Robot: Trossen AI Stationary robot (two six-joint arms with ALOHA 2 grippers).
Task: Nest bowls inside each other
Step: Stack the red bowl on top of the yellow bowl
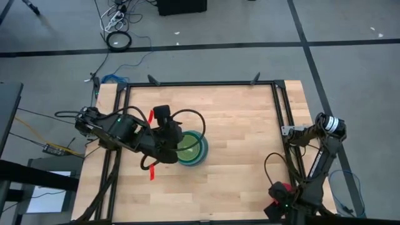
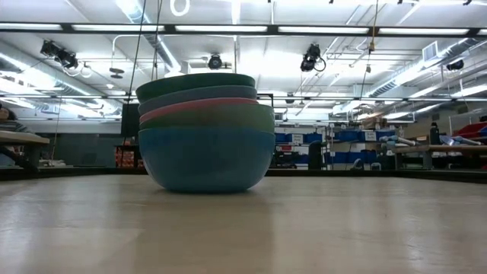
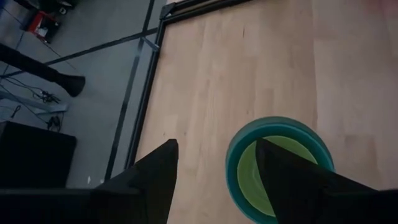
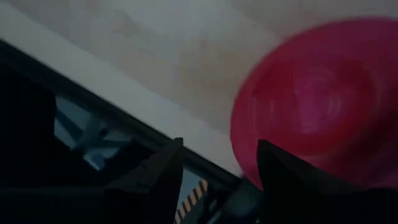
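Just ahead of the right tool (image 4: 217,165), its fingers apart, lies the red bowl (image 4: 323,99), not yet gripped. Fetching it is the step; next, close on its rim and carry it to the stack (image 1: 190,149), beside which the left tool (image 3: 217,168) hovers, also spread

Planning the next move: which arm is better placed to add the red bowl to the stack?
Right, probably. The right gripper is open right by the red bowl at the table's near right corner. The left gripper hovers open over the stack, far from that bowl.
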